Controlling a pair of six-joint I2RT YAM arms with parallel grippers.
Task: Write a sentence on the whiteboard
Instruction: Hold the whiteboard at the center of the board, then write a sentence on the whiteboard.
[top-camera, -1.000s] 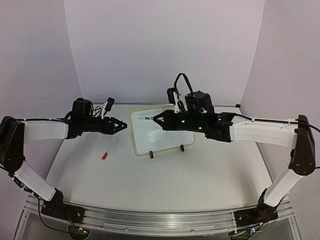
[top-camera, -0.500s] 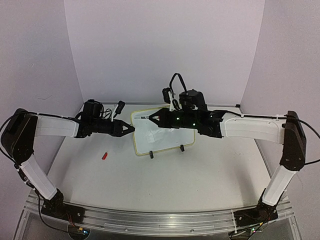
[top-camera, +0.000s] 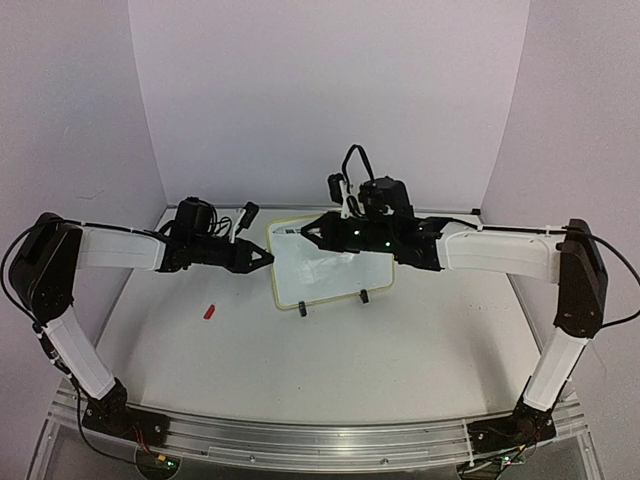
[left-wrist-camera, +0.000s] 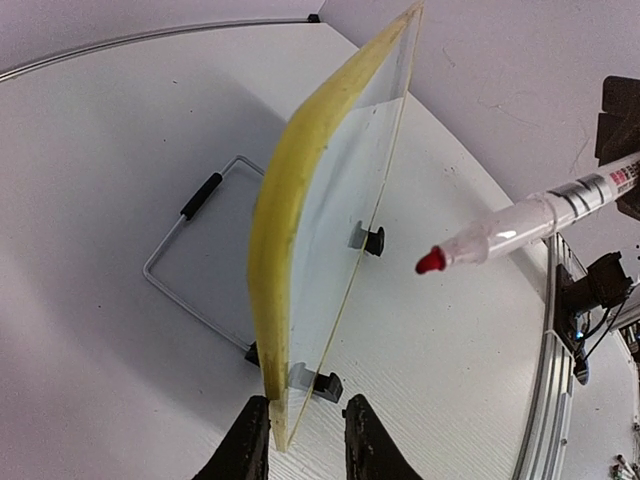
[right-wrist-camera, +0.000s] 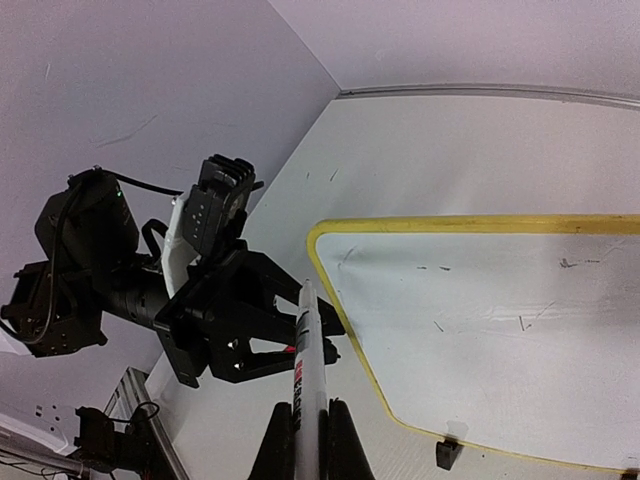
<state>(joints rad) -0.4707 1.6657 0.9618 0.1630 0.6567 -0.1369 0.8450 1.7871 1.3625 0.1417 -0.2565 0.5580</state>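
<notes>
Pale lilac walls (top-camera: 330, 100) enclosed a white table (top-camera: 400, 350). The whiteboard (top-camera: 320, 285) stood propped near the table's far edge, about midway along it. No sentence showed on it, only faint stray marks. My right gripper (right-wrist-camera: 305, 440) pinched an uncapped, red-tipped marker (right-wrist-camera: 303, 350), its tip by the board's upper left corner and apart from the face. My left gripper (top-camera: 268, 258) sat astride the board's left rim, jaws narrowly parted, not clamped. A red cap (top-camera: 209, 311) lay toward the left edge. Judgement: bracing was in hand. Next, secure the rim, then bring tip to face.
</notes>
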